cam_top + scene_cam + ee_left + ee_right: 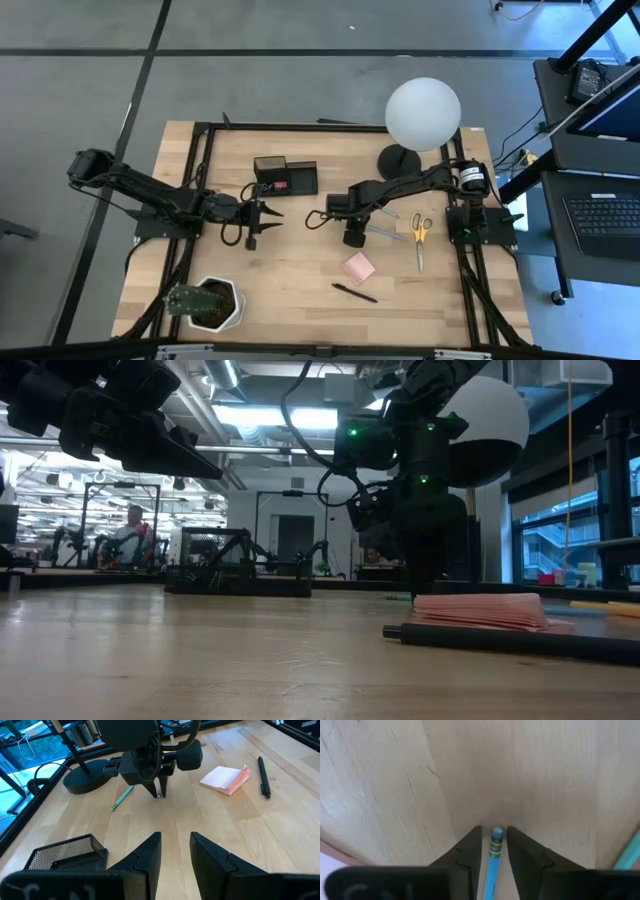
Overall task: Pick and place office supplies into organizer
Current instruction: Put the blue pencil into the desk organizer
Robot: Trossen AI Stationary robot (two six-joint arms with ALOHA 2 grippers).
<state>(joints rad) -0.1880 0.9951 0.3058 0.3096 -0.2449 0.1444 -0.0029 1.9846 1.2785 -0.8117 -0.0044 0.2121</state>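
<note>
My right gripper (352,240) (160,794) points straight down, its fingertips close above the wood. In the right wrist view it (494,828) is narrowly open. A blue-green pencil (495,855) lies between the fingers with its eraser end at the tips, and wood shows on both sides of it. A second pencil (385,232) (122,799) lies beside it. My left gripper (262,225) (176,836) hovers open, near the black mesh organizer (285,177) (65,852). The pink sticky pad (359,267), black pen (355,292) and yellow-handled scissors (420,238) lie flat on the table.
A lamp with a white globe (423,113) stands on a black base (400,160) behind my right arm. A white hexagonal plant pot (212,303) sits at the near left corner. Bare wood lies between the two grippers and near the pen.
</note>
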